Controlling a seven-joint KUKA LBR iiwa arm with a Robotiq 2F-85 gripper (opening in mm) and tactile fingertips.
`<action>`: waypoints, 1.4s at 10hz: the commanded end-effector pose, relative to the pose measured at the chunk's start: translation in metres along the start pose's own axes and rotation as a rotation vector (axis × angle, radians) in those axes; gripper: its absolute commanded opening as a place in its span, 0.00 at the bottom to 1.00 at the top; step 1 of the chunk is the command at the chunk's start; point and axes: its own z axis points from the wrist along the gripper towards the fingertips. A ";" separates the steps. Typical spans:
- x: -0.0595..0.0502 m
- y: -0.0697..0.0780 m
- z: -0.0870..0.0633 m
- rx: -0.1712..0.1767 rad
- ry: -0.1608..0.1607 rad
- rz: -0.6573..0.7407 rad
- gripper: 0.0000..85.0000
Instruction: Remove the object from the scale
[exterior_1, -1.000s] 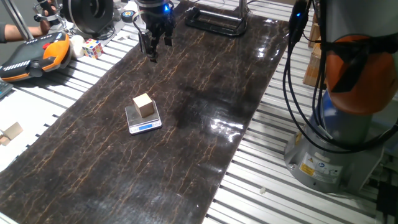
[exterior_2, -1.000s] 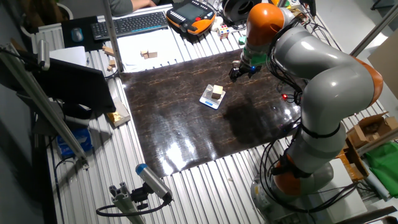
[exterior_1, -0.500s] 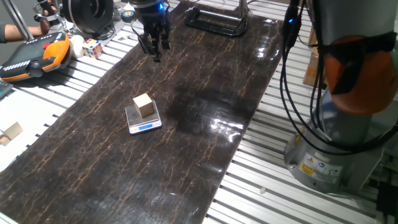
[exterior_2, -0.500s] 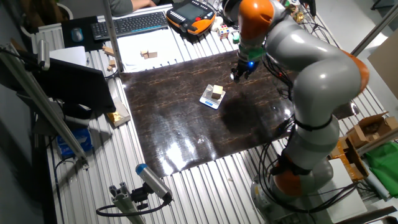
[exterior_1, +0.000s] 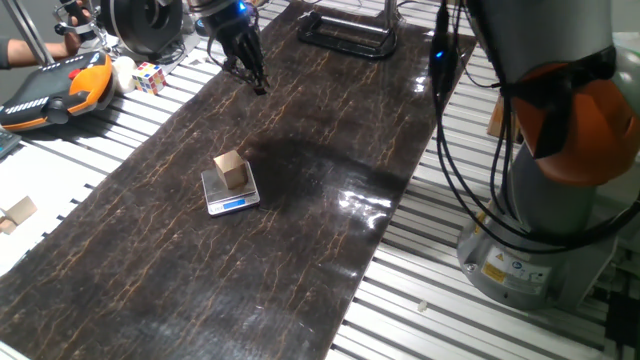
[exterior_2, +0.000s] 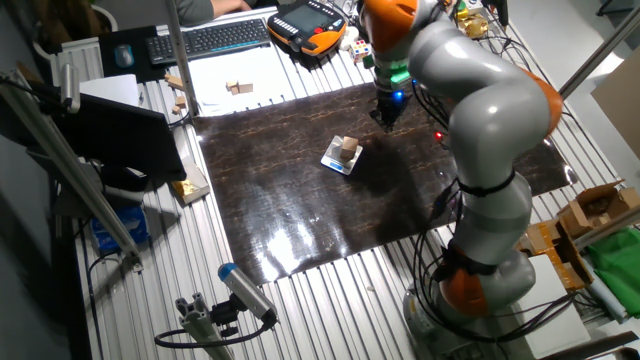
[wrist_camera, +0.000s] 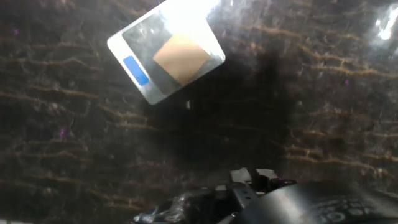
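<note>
The hand hangs above the far end of the dark marbled mat, its fingers pointing down; it grips nothing, and the fingers stand nearly closed. In the other fixed view the hand sits below a blue light on the wrist, with the grey and orange arm arching over the mat's right side.

Near the hand, beyond the mat's edge on the slatted counter, lie a multicoloured Rubik's cube and an orange and black pendant. A black frame rests on the mat's far end. A keyboard and a few small wooden blocks lie further off. Nothing stands between the hand and the scale.

The wooden cube sits on the plate of the pocket scale, which lies flat mid-mat, its blue display strip on the edge away from the hand. Cube and scale are well apart from the hand. In the hand view the scale shows at the upper left, with the cube on it.
</note>
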 end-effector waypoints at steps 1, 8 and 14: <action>0.000 0.000 -0.001 0.000 0.000 0.000 0.01; 0.001 -0.001 0.000 -0.006 -0.010 -0.004 0.01; 0.001 -0.002 0.000 -0.020 -0.015 0.017 0.01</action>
